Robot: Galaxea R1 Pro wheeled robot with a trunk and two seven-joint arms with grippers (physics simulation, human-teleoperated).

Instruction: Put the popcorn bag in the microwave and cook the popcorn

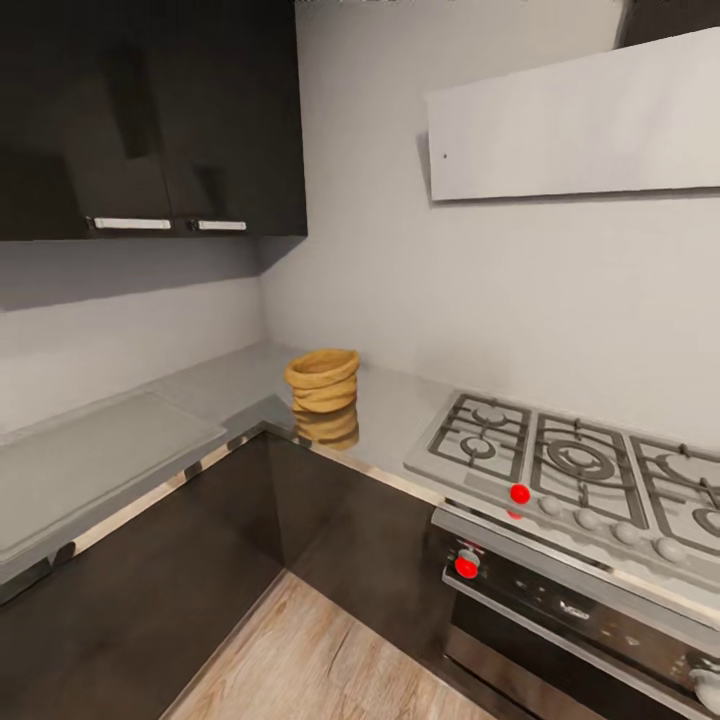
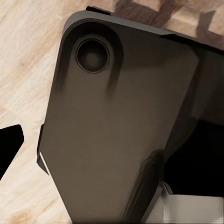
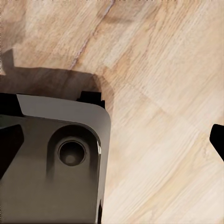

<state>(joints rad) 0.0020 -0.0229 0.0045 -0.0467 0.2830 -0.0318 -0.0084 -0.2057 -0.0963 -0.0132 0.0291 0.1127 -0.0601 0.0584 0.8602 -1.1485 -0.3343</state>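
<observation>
The popcorn bag [image 1: 322,380], a squat mustard-tan sack with a rolled rim, stands upright in the corner of the grey countertop [image 1: 200,400], and its reflection shows on the shiny surface. Its contents are hidden from this angle. The microwave is out of view. In the left wrist view a dark fingertip [image 2: 9,149] sits at the frame's edge over the robot's dark base [image 2: 116,130] and wood floor. In the right wrist view a dark fingertip [image 3: 218,140] likewise sits at the edge above the floor. Both grippers stand open and hold nothing, far from the bag.
A gas hob [image 1: 580,470] with a red knob [image 1: 519,492] lies to the right of the bag, above a dark steel oven [image 1: 560,610]. A white slanted hood [image 1: 575,115] hangs over it. Dark upper cabinets [image 1: 150,110] hang at left. Pale wood floor [image 1: 310,660] lies between the counter runs.
</observation>
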